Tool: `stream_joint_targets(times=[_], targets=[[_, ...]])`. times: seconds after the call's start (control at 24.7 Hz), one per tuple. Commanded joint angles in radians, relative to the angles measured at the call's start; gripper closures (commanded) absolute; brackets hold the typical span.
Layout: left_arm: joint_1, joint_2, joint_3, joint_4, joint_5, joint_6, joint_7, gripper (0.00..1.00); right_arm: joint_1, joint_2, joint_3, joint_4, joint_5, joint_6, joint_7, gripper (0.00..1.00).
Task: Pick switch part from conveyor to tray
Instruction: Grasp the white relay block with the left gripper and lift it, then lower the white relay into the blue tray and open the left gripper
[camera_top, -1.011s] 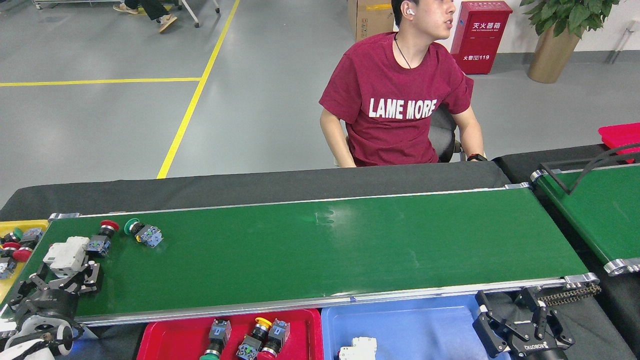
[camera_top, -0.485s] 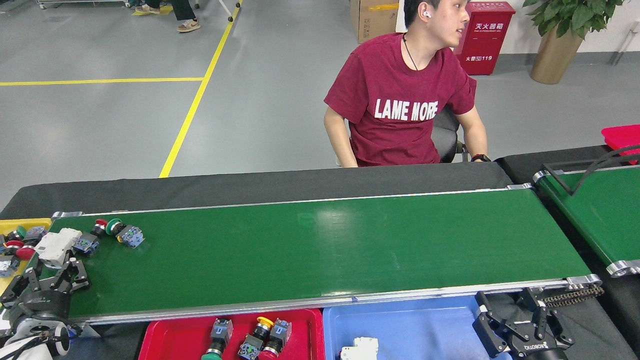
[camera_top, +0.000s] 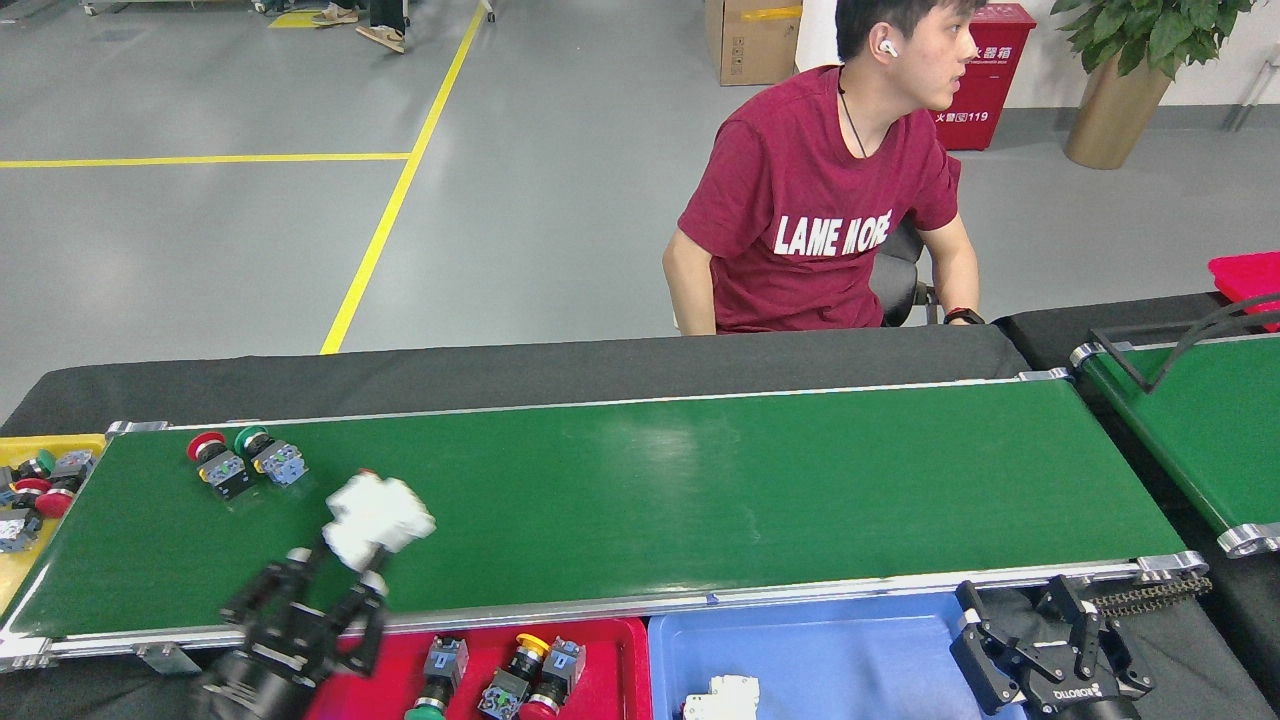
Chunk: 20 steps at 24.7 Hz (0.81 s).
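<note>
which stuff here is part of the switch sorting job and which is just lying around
Job: left gripper holding white switch part; conveyor; blue tray; red tray; two button switches on the belt.

Lying about: second green belt; potted plant; cardboard box; idle right gripper.

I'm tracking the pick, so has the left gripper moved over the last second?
Yes. The left gripper, shut on the white switch part, has swung right along the conveyor, from its left end toward the red tray.
</note>
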Motion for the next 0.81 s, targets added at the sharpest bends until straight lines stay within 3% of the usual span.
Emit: stream_joint_targets(times=[0.0, 0.12, 0.24, 0.28, 0.32, 0.4, 0.61, 0.77], targets=[[0.003, -0.049, -0.074, -0.051, -0.067, -0.007, -0.018, 0.96, -0.003, -0.006, -0.009, -0.016, 0.002, -0.005, -0.008, 0.02], [0.008, -0.136, -0.143, -0.054, -0.166, -0.011, -0.057, 0.94, -0.003, -0.008, -0.009, -0.016, 0.002, -0.005, -0.009, 0.02], [0.008, -0.168, -0.240, -0.052, -0.200, -0.014, -0.100, 0.85, -0.003, -0.009, -0.009, -0.016, 0.002, -0.005, -0.008, 0.02], [0.003, -0.172, -0.276, -0.052, -0.197, -0.007, -0.133, 0.75, -0.003, -0.009, -0.009, -0.016, 0.002, -0.005, -0.008, 0.02], [0.002, -0.178, -0.295, -0.054, -0.198, -0.002, -0.169, 0.54, -0.003, -0.009, -0.009, -0.016, 0.002, -0.005, -0.008, 0.02], [0.003, -0.204, -0.315, -0.054, -0.200, 0.039, -0.208, 0.02, -0.003, -0.011, -0.009, -0.016, 0.002, -0.005, -0.008, 0.02], [0.011, -0.208, -0.342, -0.055, -0.183, 0.075, -0.206, 0.00, -0.003, -0.011, -0.009, -0.016, 0.002, -0.005, -0.008, 0.02], [0.020, -0.211, -0.283, -0.060, -0.182, 0.139, -0.199, 0.00, 0.004, -0.009, -0.011, -0.017, 0.002, -0.005, -0.008, 0.02]])
